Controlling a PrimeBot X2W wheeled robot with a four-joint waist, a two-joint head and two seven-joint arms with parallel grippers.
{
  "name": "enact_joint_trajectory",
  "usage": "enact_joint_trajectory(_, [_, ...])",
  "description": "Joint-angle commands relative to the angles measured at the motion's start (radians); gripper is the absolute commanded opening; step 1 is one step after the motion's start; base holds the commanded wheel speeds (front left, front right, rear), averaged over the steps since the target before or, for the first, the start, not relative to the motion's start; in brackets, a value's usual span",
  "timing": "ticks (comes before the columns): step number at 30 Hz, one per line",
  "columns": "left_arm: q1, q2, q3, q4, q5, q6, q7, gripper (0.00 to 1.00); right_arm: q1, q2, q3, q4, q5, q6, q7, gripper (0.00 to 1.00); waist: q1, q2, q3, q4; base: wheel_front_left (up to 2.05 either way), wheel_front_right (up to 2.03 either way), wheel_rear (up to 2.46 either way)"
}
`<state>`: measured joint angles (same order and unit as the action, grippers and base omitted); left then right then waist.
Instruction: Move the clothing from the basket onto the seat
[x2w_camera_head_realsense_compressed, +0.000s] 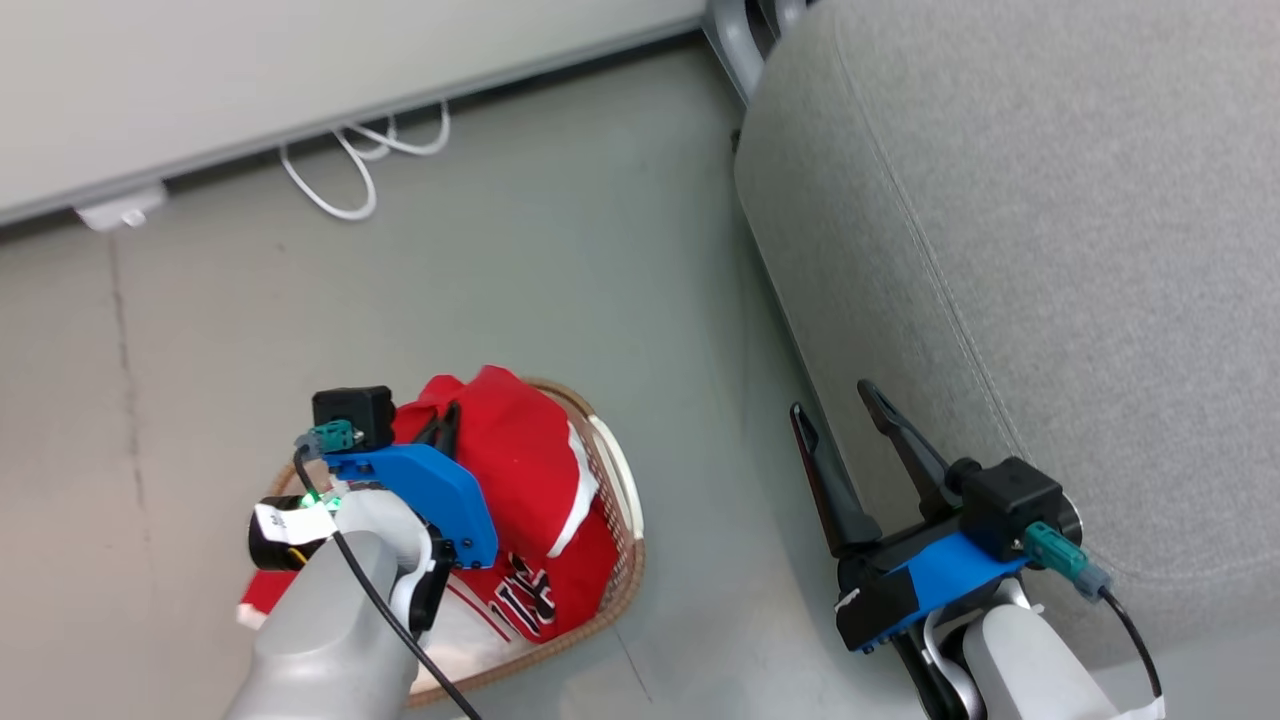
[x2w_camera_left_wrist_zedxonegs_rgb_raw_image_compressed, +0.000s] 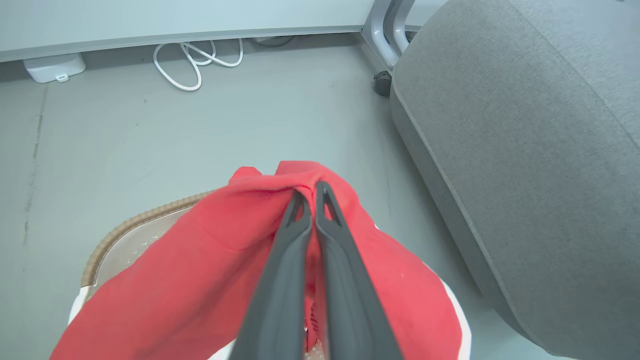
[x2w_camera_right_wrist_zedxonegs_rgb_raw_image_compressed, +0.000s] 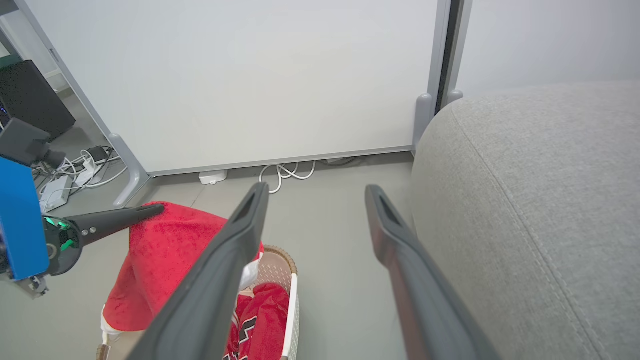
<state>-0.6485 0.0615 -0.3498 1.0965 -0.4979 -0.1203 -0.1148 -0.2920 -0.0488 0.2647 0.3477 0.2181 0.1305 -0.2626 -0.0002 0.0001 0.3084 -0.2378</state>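
Note:
My left gripper is shut on a plain red garment and holds it lifted above the basket. From the pinched top the cloth drapes down on both sides of the left gripper. A second red jersey with black-and-white lettering lies inside the basket. The grey seat fills the right side. Beside the seat's edge my right gripper stands open with nothing between its fingers.
A pale partition panel runs along the far side, with a white cable looped on the floor under it. A wheeled panel leg stands at the seat's far corner. More cables and a power strip lie at the left.

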Motion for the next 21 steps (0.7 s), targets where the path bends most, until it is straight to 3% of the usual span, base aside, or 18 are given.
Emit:
enact_joint_trajectory(1, [0.012, -0.001, -0.009, -0.007, -0.007, -0.004, -0.01, 0.0, 0.016, -0.003, -0.001, 0.005, -0.009, 0.0, -0.002, 1.0, 0.0002, -0.0001, -0.085, 0.051, 0.0, 0.0, 0.0])
enact_joint_trajectory(11, [0.02, -0.011, -0.147, -0.135, -0.124, -0.013, -0.012, 0.0, 0.077, -0.003, -0.014, 0.008, -0.024, 0.0, 0.033, 1.0, 0.0002, -0.0001, -0.214, 0.101, 0.0, 0.0, 0.0])
enact_joint_trajectory(21, [-0.069, -0.011, -0.287, -0.256, -0.217, -0.004, 0.004, 0.0, 0.119, -0.003, -0.009, -0.019, -0.027, 0.0, 0.064, 1.0, 0.0002, -0.0001, -0.274, 0.118, 0.0, 0.0, 0.0])
